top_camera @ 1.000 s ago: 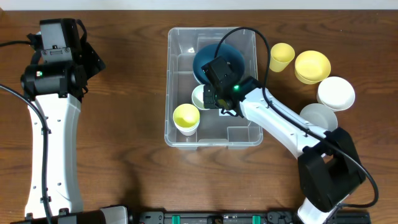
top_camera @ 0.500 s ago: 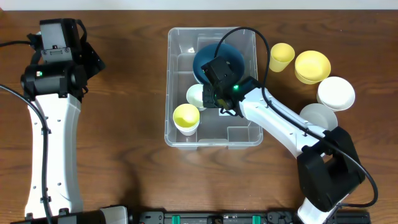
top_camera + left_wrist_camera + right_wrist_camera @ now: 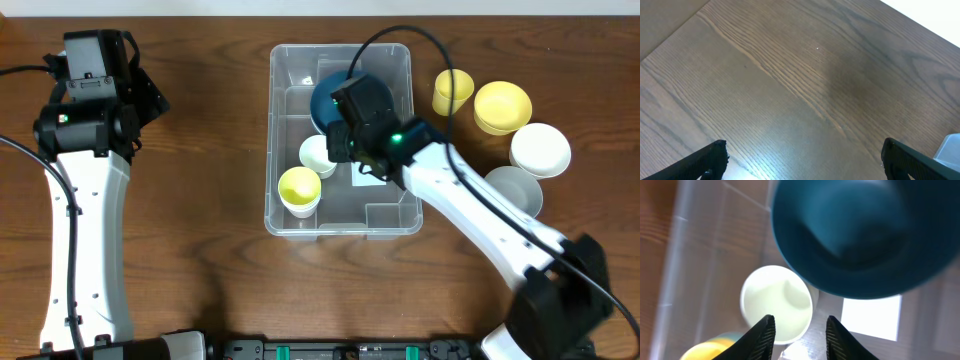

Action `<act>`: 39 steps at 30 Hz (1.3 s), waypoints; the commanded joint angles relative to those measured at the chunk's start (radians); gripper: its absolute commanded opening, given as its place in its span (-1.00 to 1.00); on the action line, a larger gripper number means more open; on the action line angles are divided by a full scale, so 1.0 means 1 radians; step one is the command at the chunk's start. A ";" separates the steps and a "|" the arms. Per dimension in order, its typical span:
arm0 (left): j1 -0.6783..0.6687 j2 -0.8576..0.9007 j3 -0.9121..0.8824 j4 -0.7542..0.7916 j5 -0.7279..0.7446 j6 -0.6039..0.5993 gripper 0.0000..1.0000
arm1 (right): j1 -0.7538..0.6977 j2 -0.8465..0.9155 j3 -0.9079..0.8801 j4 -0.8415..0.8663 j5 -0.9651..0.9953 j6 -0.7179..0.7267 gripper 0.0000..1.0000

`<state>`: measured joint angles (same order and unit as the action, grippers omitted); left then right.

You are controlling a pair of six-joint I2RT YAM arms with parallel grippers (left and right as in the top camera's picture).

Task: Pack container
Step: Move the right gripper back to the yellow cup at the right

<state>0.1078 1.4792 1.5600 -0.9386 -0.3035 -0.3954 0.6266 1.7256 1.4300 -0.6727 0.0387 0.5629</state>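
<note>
The container [image 3: 277, 120] is a large clear bin in the middle of the table. In it stand a dark teal bowl [image 3: 328, 97], a white cup [image 3: 316, 155] and a yellow cup [image 3: 299, 188]. My right gripper [image 3: 342, 142] hovers over the bin, open and empty. In the right wrist view its fingertips [image 3: 799, 336] straddle the edge of the white cup [image 3: 775, 302] from above, with the teal bowl [image 3: 865, 235], the yellow cup [image 3: 705, 351] and the bin's white label [image 3: 871, 317] below. My left gripper [image 3: 805, 160] is open and empty over bare wood at the far left.
To the right of the bin stand a yellow cup [image 3: 452, 91], a yellow bowl [image 3: 502, 107], a white bowl [image 3: 540, 150] and a pale bowl [image 3: 514, 189]. The left arm [image 3: 85, 130] runs along the table's left side. A bin corner [image 3: 951, 149] shows in the left wrist view.
My right gripper has drawn up and back from the white cup, which now stands free in the bin, slightly further left. The left arm has not moved.
</note>
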 commanded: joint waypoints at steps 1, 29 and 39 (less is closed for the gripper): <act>0.004 -0.002 0.017 -0.003 -0.021 -0.005 0.96 | -0.018 -0.076 0.027 -0.025 0.077 -0.029 -0.23; 0.004 -0.002 0.017 -0.003 -0.021 -0.005 0.96 | -0.600 -0.106 0.027 -0.038 0.137 -0.550 -0.01; 0.004 -0.002 0.017 -0.003 -0.021 -0.005 0.96 | -0.613 -0.023 0.027 -0.021 0.095 -0.512 0.53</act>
<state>0.1078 1.4792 1.5600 -0.9386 -0.3035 -0.3954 0.0288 1.6848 1.4429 -0.6979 0.1299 -0.0540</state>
